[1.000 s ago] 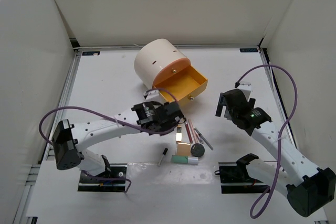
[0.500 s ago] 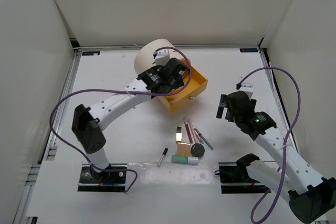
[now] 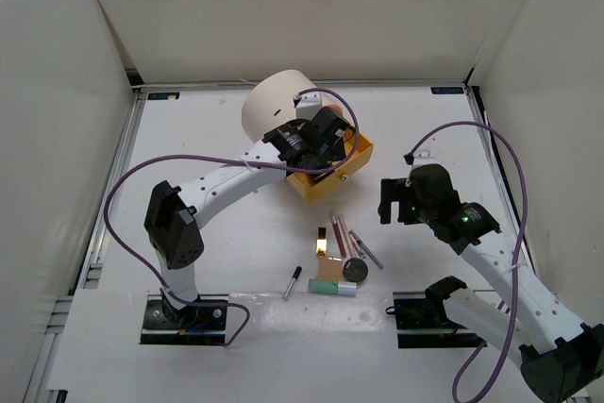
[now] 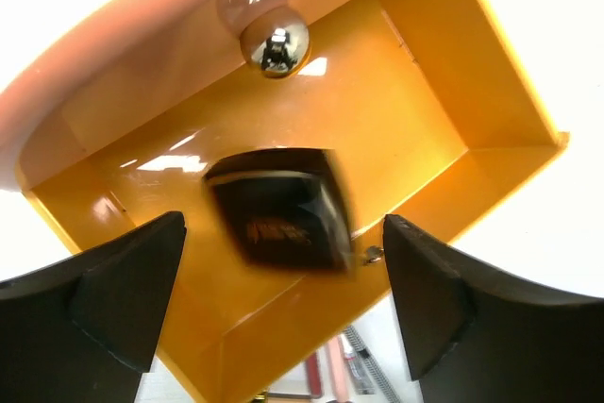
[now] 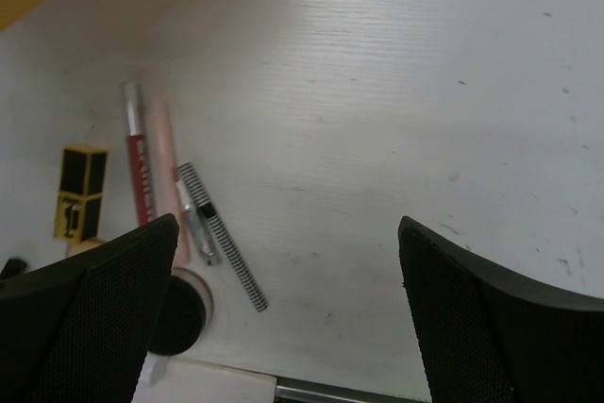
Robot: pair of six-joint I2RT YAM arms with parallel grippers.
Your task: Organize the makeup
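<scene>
**Left hand** [image 3: 326,143] poised over the open orange drawer [image 4: 444,73] of the cream cylindrical box [image 3: 274,106]. The box stands toward the far edge of the surface [image 3: 189,139], about midway along it. The fingers are apart and grip nothing. The black square compact [image 4: 278,209] is inside the drawer, between and below them. It is blurred in the left wrist view, so whether it lies flat and at rest cannot be told.

**Right hand** [image 3: 389,200], fingers spread wide and empty, hangs above bare surface nearer the right edge.

**Remaining makeup**, clustered toward the middle of the near edge:
- a red-and-silver pencil [image 5: 140,158]
- a pale pink pencil [image 5: 168,176]
- a black-and-white striped pencil [image 5: 222,238]
- a small gold-and-black case [image 5: 80,191]
- a black round compact [image 5: 184,313]
- a tan pad [image 3: 327,268]
- a mint-green tube [image 3: 326,287]
- a short black stick [image 3: 293,282], apart to the left

**Likely hazards.**
- (a) The left fingers hang well above the drawer. If they reach into it, a slanted retreat could hook a wall and drag or tip the box, which looks light.
- (b) The pencils lie side by side, touching or nearly so. Fingers closing on one may roll its neighbours or lift two at once.
- (c) Thin pencils flat on the surface offer little to pinch and may slip out.
- (d) Both arms lean toward the centre, so reaching together risks a collision.
</scene>
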